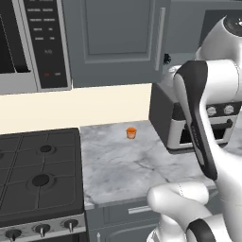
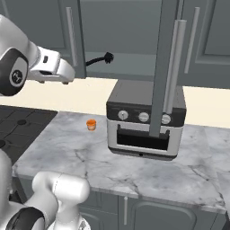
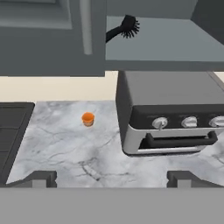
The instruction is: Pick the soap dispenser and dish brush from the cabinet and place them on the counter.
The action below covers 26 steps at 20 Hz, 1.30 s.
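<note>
On the desk, an orange cup is sitting at nine o'clock of the toaster oven. The dish brush is lying on the open cabinet's shelf at twelve o'clock. The tool is hanging wide, holding nothing.

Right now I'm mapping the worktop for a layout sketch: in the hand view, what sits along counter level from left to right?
Black gas stove → bare stretch of the marble counter → small orange cup → toaster oven.
</note>
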### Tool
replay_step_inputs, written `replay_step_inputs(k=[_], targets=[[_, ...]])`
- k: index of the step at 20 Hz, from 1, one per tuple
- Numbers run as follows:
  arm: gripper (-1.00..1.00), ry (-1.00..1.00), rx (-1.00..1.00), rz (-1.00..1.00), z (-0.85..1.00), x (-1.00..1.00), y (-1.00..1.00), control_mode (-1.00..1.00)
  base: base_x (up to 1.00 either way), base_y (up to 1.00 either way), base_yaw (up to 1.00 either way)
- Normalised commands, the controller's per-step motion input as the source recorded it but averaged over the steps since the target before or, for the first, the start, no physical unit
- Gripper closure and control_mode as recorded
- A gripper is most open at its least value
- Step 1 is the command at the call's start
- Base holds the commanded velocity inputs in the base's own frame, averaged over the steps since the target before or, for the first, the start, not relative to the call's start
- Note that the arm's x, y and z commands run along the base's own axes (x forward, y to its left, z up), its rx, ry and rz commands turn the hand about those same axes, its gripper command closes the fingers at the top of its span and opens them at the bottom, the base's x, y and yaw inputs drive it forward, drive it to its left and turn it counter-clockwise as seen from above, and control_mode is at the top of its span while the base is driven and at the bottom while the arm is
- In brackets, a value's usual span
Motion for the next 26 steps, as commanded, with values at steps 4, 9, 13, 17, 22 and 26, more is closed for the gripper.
replay_step_inputs(k=[4, 9, 13, 17, 22, 26], targets=[[-1.0, 0.0, 0.0, 0.05, 0.09, 0.35, 0.13, -1.0, 0.0, 0.0, 0.0], [-1.0, -0.03, 0.0, 0.02, 0.01, 0.34, 0.03, -1.0, 0.0, 0.0, 0.0], [-1.0, 0.0, 0.0, 0.0, 0.0, 0.42, 0.02, -1.0, 0.0, 0.0, 0.0], [-1.0, -0.02, -0.01, 0.0, 0.02, 0.38, 0.08, -1.0, 0.0, 0.0, 0.0], [-1.0, -0.02, -0.01, 0.0, 0.04, 0.37, 0.05, -1.0, 0.0, 0.0, 0.0], [-1.0, -0.01, -0.03, -0.01, 0.05, 0.32, 0.0, -1.0, 0.0, 0.0, 0.0]])
